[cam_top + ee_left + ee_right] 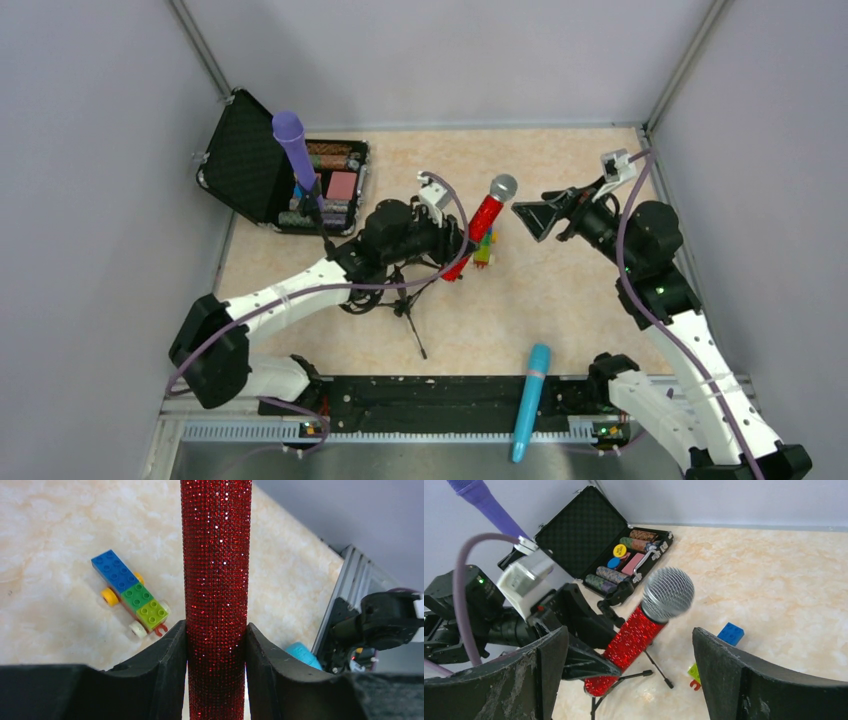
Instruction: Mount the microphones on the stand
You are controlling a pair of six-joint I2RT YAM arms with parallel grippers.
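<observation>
My left gripper (455, 245) (216, 645) is shut on the glittery red microphone (483, 220) (216, 570) (636, 632), holding it tilted above the table with its silver ball head (667, 594) up and to the right. The purple microphone (293, 145) (484, 500) sits at the top of the black stand, whose tripod legs (405, 310) (644, 675) spread under my left arm. The cyan-blue microphone (531, 400) (302, 654) lies across the near rail. My right gripper (535, 220) (629, 635) is open just right of the red microphone's head, touching nothing.
An open black case (265, 170) (614, 545) with chips stands at the back left. A small multicoloured block toy (483, 250) (131, 594) lies under the red microphone. Grey walls close in three sides; the black rail (430, 400) runs along the near edge.
</observation>
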